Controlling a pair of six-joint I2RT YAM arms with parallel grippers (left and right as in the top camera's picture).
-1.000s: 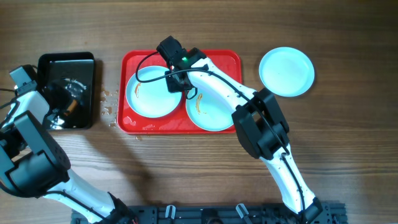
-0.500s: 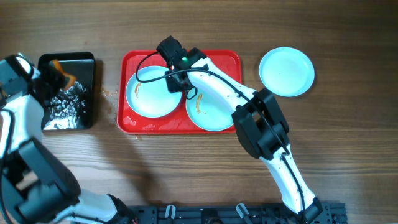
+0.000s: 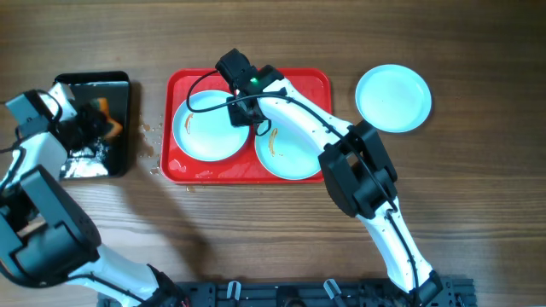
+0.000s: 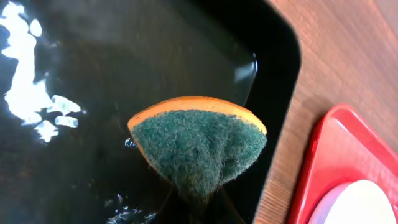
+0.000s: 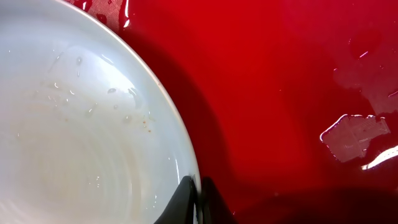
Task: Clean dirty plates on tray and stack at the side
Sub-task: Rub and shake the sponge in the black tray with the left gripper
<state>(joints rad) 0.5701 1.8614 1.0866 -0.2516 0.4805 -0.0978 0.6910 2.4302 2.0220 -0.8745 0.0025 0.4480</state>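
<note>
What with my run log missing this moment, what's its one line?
left pincer shut on sponge over pan | right pincer shut on plate rim in tray | third plate beside tray

The overhead camera looks straight down on the whole table (image 3: 281, 34), the left wrist camera faces down close over the black pan (image 4: 186, 50), catching a corner of the red tray (image 4: 336, 162), and the right wrist camera sits very near a plate (image 5: 74, 124) on that tray.

Two smeared plates (image 3: 207, 130) on red tray (image 3: 317, 85), third plate (image 3: 392, 98) beside it
</note>
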